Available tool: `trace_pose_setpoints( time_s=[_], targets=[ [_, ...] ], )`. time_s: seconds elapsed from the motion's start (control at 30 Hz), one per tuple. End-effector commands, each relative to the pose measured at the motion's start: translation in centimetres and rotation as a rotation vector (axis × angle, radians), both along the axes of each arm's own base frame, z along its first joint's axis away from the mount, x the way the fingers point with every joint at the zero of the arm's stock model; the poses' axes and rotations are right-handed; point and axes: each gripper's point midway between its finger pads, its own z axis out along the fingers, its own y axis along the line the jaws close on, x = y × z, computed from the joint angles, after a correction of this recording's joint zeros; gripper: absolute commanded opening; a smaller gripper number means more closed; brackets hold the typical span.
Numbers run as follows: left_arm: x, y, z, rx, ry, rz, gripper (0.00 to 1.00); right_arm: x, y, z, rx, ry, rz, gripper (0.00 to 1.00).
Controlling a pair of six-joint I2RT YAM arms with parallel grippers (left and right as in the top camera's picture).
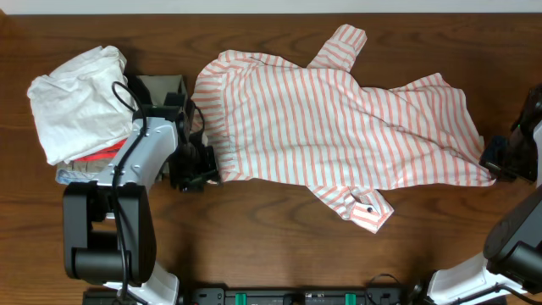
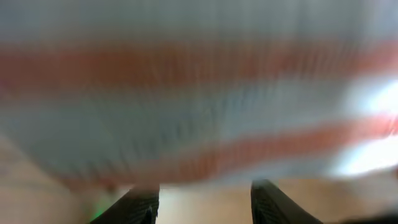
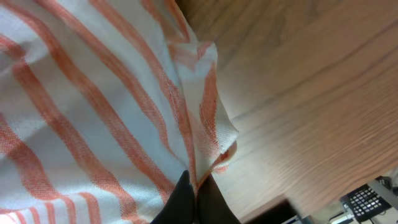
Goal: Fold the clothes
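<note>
The clothes, a coral-pink and white striped shirt (image 1: 339,119), lie spread across the middle of the table, with one sleeve toward the back and a buttoned cuff (image 1: 368,210) at the front. At the shirt's left edge my left gripper (image 1: 203,165) is open. In the left wrist view its fingers (image 2: 202,186) stand apart with bare wood between them, and blurred striped fabric (image 2: 199,93) lies just past the tips. My right gripper (image 1: 494,161) is at the shirt's right corner. There its fingers (image 3: 198,180) are shut on a fold of the striped edge (image 3: 205,124).
At the back left lies a crumpled white garment (image 1: 76,93), with red cloth (image 1: 106,152) and pale blue cloth (image 1: 72,174) under it and an olive piece (image 1: 161,85) beside it. A black strip (image 1: 254,237) runs along the front.
</note>
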Motion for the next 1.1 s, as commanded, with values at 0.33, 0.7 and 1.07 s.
trace_pose_setpoints(
  time_s=[0.33,0.7,1.07],
  targets=[
    [1.7,0.7,-3.0,0.046,-0.105,0.091,0.49,-0.1,-0.3,0.1,-0.008,-0.004,-0.004,0.01],
    [5.0,0.5,-2.9,0.029,-0.243,0.094,0.48,-0.1,-0.2,0.1,-0.001,-0.007,-0.004,0.01],
    [6.4,0.4,-2.6,0.021,-0.302,0.095,0.09,-0.1,-0.2,0.1,-0.001,-0.007,-0.004,0.01]
  ],
)
